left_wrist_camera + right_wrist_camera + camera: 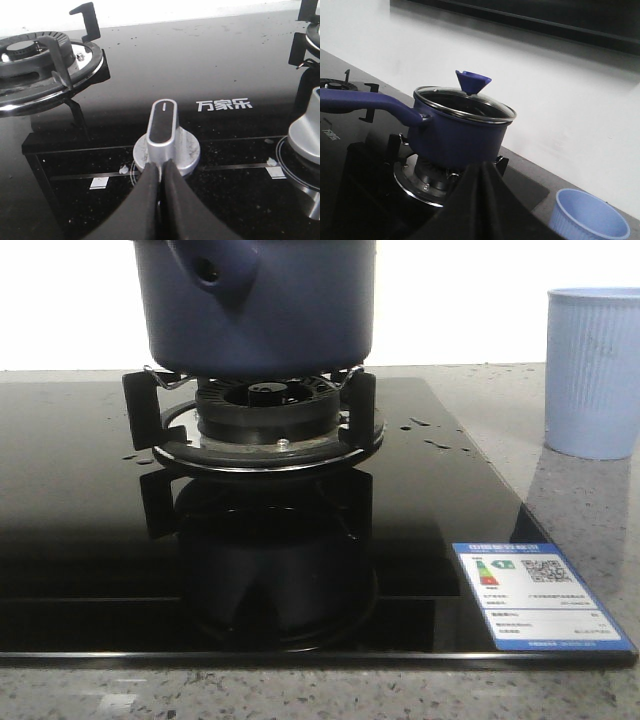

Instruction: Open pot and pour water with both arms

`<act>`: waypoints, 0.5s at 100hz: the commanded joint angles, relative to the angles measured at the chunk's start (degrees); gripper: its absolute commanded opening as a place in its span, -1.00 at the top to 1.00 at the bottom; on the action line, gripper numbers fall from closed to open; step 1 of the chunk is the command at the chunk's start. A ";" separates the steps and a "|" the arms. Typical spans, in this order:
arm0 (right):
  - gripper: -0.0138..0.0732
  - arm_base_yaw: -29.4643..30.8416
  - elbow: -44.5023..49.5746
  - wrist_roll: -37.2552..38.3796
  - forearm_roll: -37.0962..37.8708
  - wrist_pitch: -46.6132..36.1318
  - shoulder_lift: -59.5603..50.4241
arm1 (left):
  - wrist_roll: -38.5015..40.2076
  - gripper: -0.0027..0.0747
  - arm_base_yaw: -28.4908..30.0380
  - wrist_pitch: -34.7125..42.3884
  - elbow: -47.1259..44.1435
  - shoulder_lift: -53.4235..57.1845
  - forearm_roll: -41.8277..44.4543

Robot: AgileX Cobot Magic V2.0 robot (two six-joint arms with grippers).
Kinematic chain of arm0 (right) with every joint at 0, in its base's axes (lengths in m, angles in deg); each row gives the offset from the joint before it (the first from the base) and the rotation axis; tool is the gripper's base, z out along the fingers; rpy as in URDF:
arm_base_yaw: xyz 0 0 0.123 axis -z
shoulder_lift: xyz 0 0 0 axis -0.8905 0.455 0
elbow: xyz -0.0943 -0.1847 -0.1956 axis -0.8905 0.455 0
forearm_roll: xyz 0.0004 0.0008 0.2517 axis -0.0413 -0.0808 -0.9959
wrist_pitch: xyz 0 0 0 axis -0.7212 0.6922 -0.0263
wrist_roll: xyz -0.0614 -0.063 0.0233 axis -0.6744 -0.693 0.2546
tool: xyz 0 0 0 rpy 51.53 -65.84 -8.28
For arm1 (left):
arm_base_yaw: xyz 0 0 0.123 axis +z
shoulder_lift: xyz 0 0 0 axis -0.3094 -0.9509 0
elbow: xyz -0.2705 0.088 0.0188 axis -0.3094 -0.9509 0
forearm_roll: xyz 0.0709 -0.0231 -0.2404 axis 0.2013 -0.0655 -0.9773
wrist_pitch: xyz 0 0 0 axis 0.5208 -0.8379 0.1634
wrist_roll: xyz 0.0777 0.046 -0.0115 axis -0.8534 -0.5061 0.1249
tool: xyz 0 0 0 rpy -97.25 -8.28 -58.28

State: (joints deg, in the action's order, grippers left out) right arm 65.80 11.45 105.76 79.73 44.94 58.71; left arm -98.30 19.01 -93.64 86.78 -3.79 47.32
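The dark navy pot (260, 310) stands on the gas burner (265, 420); its hollow handle stub points toward the front camera. In the right wrist view the pot (455, 137) carries a glass lid (465, 106) with a blue knob (472, 81), and its long handle (365, 100) sticks out sideways. My right gripper (483, 167) is shut and empty, off to the side of the pot and apart from it. My left gripper (161, 165) is shut, with its tips right at the near side of a silver stove knob (164, 127). Neither gripper shows in the front view.
A pale blue ribbed cup (595, 370) stands on the grey counter right of the black glass hob (80, 540); it also shows in the right wrist view (590, 220). A second burner (35, 65) with no pot and a second silver knob (307, 132) lie near the left gripper.
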 commanded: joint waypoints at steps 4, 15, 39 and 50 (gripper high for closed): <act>0.84 -0.10 -1.33 -0.03 -2.26 1.34 0.72 | 0.71 0.98 0.05 2.40 -1.90 1.49 -0.74; 0.84 -0.10 -1.33 -0.03 -2.26 1.34 0.72 | 0.71 0.98 0.05 2.40 -1.90 1.49 -0.74; 0.84 -0.10 -1.33 -0.03 -2.26 1.34 0.72 | 0.71 0.98 0.05 2.40 -1.90 1.49 -0.74; 0.84 -0.10 -0.97 -0.03 -2.13 2.22 0.72 | 0.71 0.98 0.05 2.40 -1.90 1.49 -0.74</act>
State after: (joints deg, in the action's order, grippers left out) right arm 65.80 11.45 105.76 79.73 44.94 58.71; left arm -98.30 19.01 -93.73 86.78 -3.79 47.32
